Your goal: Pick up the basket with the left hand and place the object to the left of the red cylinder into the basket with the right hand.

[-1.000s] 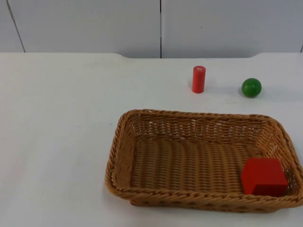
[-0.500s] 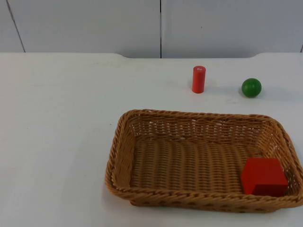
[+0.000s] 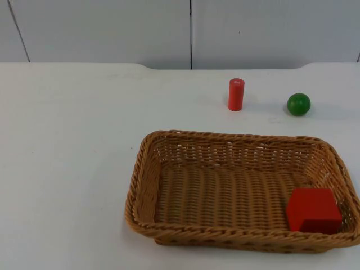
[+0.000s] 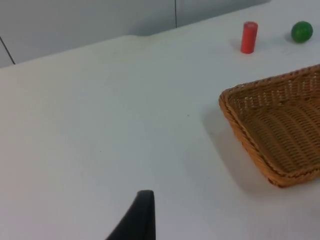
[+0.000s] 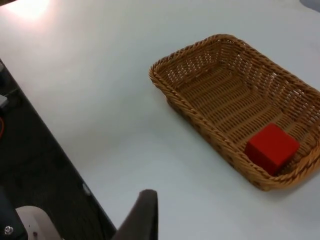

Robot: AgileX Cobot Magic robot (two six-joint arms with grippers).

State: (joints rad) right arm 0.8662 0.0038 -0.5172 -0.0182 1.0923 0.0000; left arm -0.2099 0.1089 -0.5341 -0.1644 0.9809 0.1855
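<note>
Wicker basket (image 3: 242, 191) at lower right of the top view holds red cube (image 3: 313, 210) — red cylinder (image 3: 236, 94) and green ball (image 3: 298, 104) stand beyond; finger state of both grippers cannot be determined.

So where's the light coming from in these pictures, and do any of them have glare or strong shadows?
Top view: even, soft light; the red cylinder and green ball cast only faint shadows on the table. Left wrist view: a soft shadow lies on the table beside the basket. Right wrist view: a bright glare patch on the table near its far edge; the red cube looks evenly lit.
</note>
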